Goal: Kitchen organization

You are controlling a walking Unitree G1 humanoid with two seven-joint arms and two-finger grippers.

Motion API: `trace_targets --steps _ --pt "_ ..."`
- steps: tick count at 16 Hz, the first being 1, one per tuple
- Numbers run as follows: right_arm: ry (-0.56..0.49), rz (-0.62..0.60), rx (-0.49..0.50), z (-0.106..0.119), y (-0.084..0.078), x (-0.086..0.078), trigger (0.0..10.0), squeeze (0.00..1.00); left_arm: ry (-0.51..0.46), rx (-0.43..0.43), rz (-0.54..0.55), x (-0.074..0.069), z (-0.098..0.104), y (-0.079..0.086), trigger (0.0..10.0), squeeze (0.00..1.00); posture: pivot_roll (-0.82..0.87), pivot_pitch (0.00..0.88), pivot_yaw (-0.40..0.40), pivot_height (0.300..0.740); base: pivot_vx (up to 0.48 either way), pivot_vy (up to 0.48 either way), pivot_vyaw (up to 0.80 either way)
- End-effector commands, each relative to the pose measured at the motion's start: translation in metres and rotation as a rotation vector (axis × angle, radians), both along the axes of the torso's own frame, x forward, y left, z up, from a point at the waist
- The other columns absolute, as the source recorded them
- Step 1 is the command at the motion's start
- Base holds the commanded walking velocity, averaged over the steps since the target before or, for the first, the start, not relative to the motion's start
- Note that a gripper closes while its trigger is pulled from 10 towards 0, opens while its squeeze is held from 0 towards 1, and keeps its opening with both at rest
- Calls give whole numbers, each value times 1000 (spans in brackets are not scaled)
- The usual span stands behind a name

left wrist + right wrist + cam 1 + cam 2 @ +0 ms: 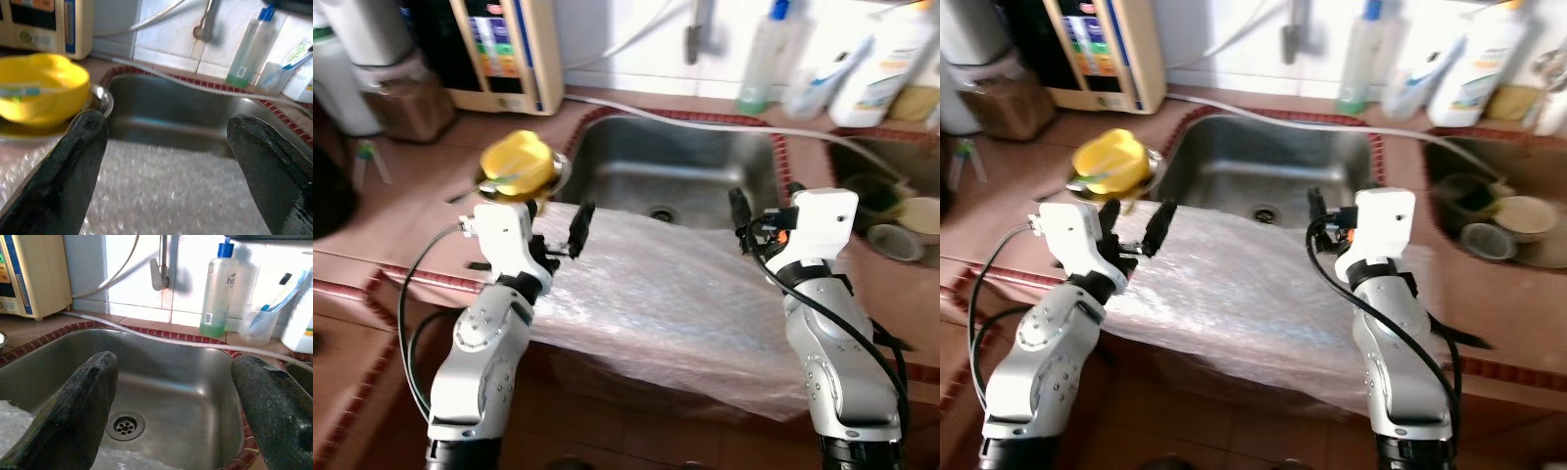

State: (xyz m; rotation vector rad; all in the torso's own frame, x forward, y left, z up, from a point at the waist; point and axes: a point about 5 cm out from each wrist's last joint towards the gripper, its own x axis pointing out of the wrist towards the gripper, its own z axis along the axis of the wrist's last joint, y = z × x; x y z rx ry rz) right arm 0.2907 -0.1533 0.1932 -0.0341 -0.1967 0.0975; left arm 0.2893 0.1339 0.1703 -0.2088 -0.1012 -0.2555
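A steel sink (685, 171) sits in a red-tiled desk (401, 220), its near edge draped by a sheet of bubble wrap (656, 294) that hangs over the desk front. The left gripper (563, 235) hovers over the wrap's corner at 9 o'clock of the sink, fingers spread apart and holding nothing. The right gripper (171, 401) is raised at about 4 o'clock of the drain (125, 426), fingers likewise parted and empty; in the head views one of its fingers is largely hidden behind the white wrist housing.

A yellow bowl (519, 164) rests in a metal dish (100, 98) at the sink's 9 o'clock rim, just beyond the left gripper; something pale lies across the bowl, too blurred to name. A cream appliance (504, 49) stands at 11 o'clock, cut off by the frame. A tap (160, 269) rises at 12 o'clock, a hose (161, 339) running along the back rim. A green-tinted bottle (217, 289) and a cup of toothbrushes (261, 323) stand at 1 o'clock. A second basin (1498, 211) at 3 o'clock holds dishes, blurred.
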Motion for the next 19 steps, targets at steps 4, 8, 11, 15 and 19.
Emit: trace_targets --steps 4,8,11,15,19 --pt "-19 29 4 5 8 -1 10000 0 5 12 73 0 -1 12 10000 0 -70 138 48 740 0 -118 0" --pt "-20 55 16 5 13 -1 10000 0 19 59 222 6 0 26 10000 0 -65 142 48 740 0 0 0" --pt "-44 76 6 8 17 -3 10000 0 3 80 216 6 3 24 10000 0 -62 144 50 740 0 0 0" --pt "-45 76 3 7 17 -3 10000 0 13 74 215 6 1 22 10000 0 -62 146 51 740 0 0 789" --pt "-41 73 19 6 17 -3 10000 0 4 77 232 7 3 24 10000 0 -61 148 50 740 0 0 197"
